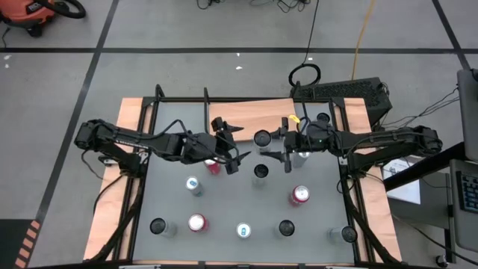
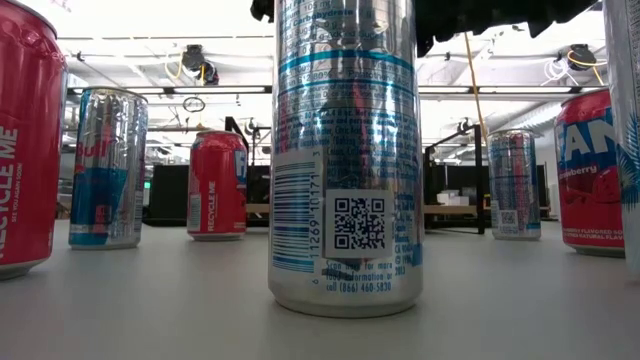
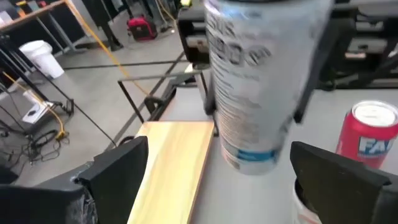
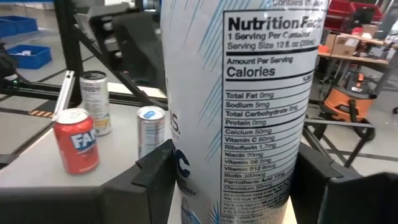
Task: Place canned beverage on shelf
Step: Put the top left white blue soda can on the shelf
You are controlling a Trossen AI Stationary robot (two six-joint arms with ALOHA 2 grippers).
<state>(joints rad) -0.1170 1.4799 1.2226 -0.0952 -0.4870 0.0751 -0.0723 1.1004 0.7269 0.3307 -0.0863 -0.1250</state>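
A tall silver can (image 4: 249,106) with a nutrition label sits between the fingers of my right gripper (image 1: 272,146). The gripper is at the middle of the table, at the near edge of the shelf (image 1: 254,116), a light-wood board with black rod frames. The can's top shows from above (image 1: 263,138). In the left wrist view the can (image 3: 261,81) is tilted beside the board (image 3: 174,162). My left gripper (image 1: 236,145) is open and empty, just left of the can, facing it. My right gripper pinches the can's side wall (image 4: 205,174) between its two fingers, one on each side. The fingers come level from the table's right. The can leans a little, and its bottom end (image 3: 249,163) looks clear of the grey tabletop beside the board.
Several other cans stand on the grey tabletop: a dark-topped one (image 1: 260,171) just near of the grippers, a red one (image 1: 214,166) under my left arm, a red one (image 1: 299,196), a silver one (image 1: 193,185) and a row along the near edge (image 1: 243,230).
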